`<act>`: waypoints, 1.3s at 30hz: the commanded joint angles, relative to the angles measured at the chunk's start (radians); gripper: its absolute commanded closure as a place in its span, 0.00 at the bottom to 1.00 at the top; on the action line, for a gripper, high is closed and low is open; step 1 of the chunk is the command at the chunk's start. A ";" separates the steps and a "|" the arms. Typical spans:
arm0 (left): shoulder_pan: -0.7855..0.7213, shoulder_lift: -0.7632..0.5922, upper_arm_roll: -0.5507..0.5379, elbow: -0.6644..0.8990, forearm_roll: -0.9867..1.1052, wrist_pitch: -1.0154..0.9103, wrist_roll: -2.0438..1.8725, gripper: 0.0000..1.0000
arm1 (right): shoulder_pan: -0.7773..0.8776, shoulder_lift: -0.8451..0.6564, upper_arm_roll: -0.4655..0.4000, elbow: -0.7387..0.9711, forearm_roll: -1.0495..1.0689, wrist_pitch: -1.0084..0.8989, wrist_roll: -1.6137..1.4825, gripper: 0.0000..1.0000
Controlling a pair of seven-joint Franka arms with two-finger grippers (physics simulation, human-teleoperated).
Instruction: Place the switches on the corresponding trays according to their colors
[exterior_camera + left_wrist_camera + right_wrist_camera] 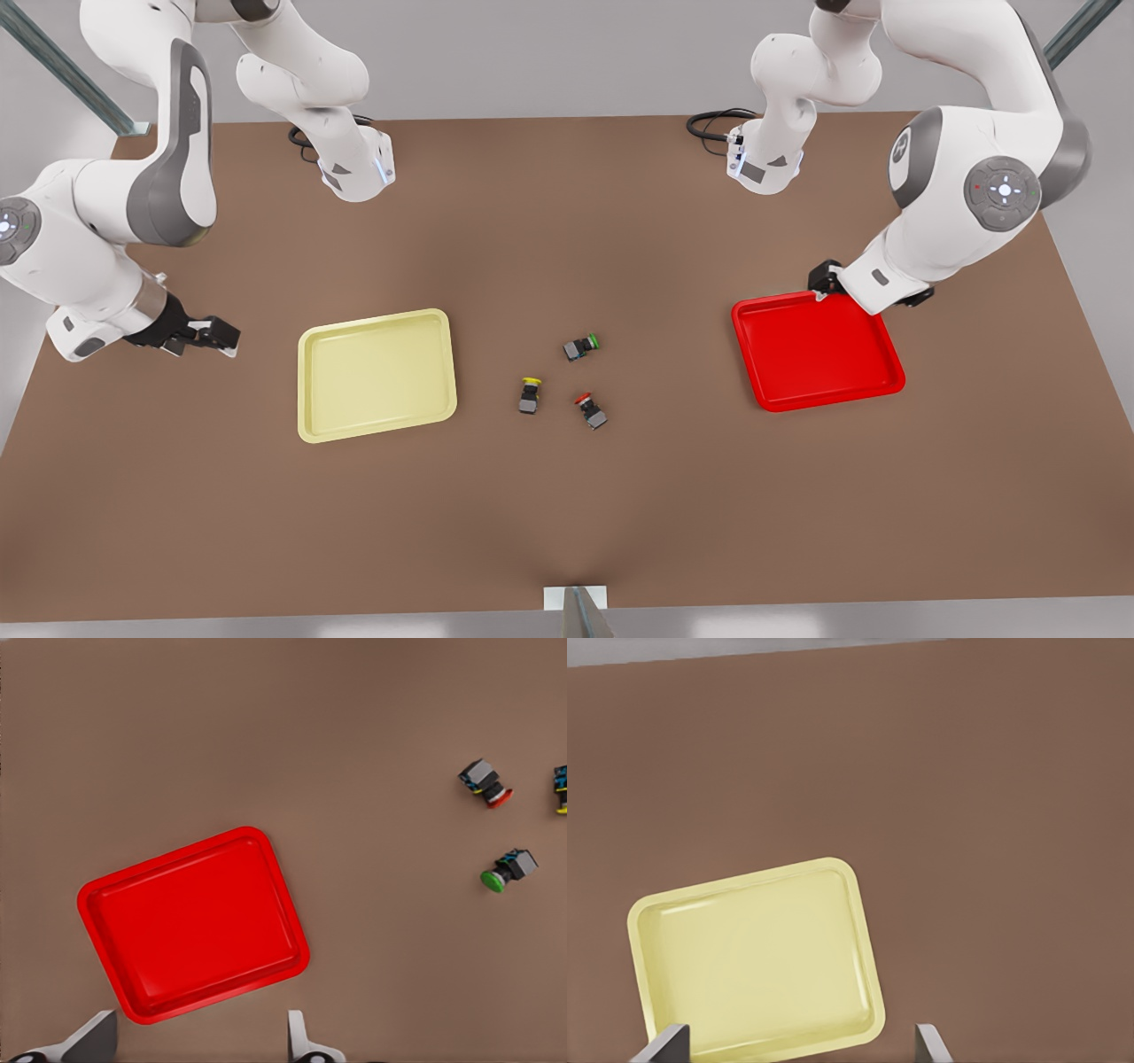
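Observation:
Two switches lie mid-table between the trays: the yellow-capped switch (530,394) and the red-capped switch (590,411), also the red-capped switch (485,782) and the yellow-capped one (561,788) at the picture's edge. The pale yellow tray (376,374) (755,957) sits on the front view's left, the red tray (817,349) (193,923) on its right; both hold nothing. My left gripper (824,282) (195,1050) hovers open by the red tray's far corner. My right gripper (217,337) (797,1050) is open, beside the yellow tray.
A green-capped switch (581,346) (508,869) lies on its side just behind the other two. Both arm bases (359,168) (766,164) stand at the far table edge. Bare brown table surrounds the trays.

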 commanded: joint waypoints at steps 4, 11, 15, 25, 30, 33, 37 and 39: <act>-0.040 0.066 -0.010 0.001 0.007 -0.025 -0.066 0.00 | 0.001 0.001 0.002 0.006 0.000 -0.003 0.000 0.00; -0.182 0.390 -0.143 0.075 -0.033 0.342 -0.819 0.00 | 0.014 0.035 0.103 0.006 -0.008 0.011 0.014 0.00; -0.197 0.476 -0.145 0.076 -0.080 0.458 -1.010 0.00 | 0.097 0.140 0.144 0.017 -0.012 0.086 0.020 0.00; -0.254 0.686 -0.166 0.195 -0.077 0.692 -1.350 0.00 | 0.249 0.472 0.385 0.112 -0.248 0.183 0.765 0.00; -0.251 0.726 -0.166 0.191 -0.079 0.727 -1.361 0.00 | 0.287 0.617 0.433 0.192 -0.295 0.239 0.942 0.00; -0.251 0.730 -0.168 0.196 -0.122 0.803 -1.385 0.00 | 0.340 0.697 0.436 0.256 -0.311 0.264 1.011 0.00; -0.252 0.750 -0.166 0.213 -0.123 0.816 -1.370 0.00 | 0.375 0.814 0.433 0.366 -0.350 0.287 1.032 0.00; -0.251 0.753 -0.166 0.214 -0.123 0.816 -1.370 0.00 | 0.375 0.840 0.433 0.388 -0.362 0.304 1.032 0.00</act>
